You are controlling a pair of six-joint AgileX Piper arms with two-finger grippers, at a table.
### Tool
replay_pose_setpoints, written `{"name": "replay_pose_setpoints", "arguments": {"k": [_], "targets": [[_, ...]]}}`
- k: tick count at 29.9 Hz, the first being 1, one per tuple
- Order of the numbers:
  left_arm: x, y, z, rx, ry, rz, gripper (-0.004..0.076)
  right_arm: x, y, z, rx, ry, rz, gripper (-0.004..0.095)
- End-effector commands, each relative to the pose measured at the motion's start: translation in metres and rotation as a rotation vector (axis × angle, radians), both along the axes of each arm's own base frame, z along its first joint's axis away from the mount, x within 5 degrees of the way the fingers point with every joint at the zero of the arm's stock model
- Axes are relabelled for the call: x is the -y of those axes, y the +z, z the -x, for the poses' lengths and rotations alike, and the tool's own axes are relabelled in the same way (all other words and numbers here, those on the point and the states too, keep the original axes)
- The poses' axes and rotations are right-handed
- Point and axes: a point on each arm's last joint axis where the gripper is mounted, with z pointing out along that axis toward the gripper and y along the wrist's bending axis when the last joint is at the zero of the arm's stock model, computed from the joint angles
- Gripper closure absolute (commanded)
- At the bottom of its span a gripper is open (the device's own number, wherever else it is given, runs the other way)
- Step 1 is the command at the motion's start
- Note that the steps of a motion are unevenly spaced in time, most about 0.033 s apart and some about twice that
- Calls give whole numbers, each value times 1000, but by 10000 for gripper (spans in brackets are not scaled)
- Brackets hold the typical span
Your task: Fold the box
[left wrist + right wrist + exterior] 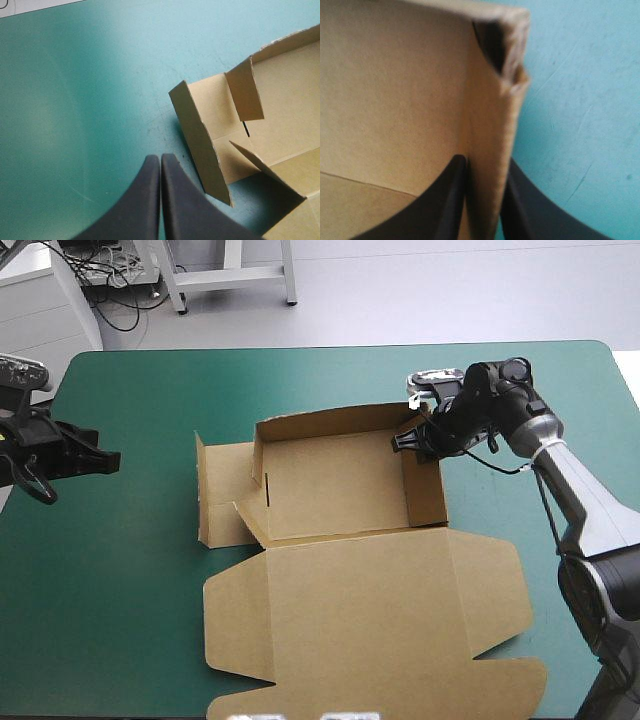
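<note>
Teal-green cover (pixel 120 590) carries the box (pixel 340 490) at mid-table, a half-raised tray with its lid (pixel 370 610) flat on the near side and its long axis running left to right. At the box's right end the right gripper (pixel 408 442) straddles the right wall (pixel 425 490) near the far corner, one black finger inside and one outside, opening around the board. That arm reaches in bent, its wrist turned toward the box. The left wall (pixel 225 490) lies splayed outward, not yet up. The left gripper (pixel 112 460) hangs well left of the box, empty, fingers pressed together, pointing at that loose wall, so it looks the nearer arm for raising it.
</note>
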Motion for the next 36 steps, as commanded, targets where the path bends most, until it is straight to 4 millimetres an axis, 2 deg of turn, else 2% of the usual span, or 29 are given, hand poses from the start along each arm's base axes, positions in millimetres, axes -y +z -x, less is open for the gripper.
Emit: {"name": "replay_pose_setpoints", "arguments": {"k": [1, 4, 6, 12, 18, 23, 27, 36], "targets": [[2, 16, 6, 106, 11, 20, 735, -1, 30, 8, 49, 23, -27, 390], [2, 17, 6, 111, 13, 20, 736, -1, 42, 8, 78, 27, -29, 145], [2, 17, 6, 112, 13, 20, 736, 0, 54, 9, 86, 30, -31, 84], [2, 17, 6, 115, 7, 12, 736, 3, 93, 20, 177, -8, -78, 89], [2, 17, 6, 115, 7, 12, 736, 7, 113, 34, 218, -45, -113, 89], [2, 17, 6, 115, 7, 12, 736, 10, 112, 32, 227, -64, -77, 89], [2, 17, 6, 115, 7, 12, 741, 13, 102, 24, 214, -92, -28, 89], [2, 17, 6, 115, 7, 12, 741, 3, 58, -5, 99, -94, -4, 94]]}}
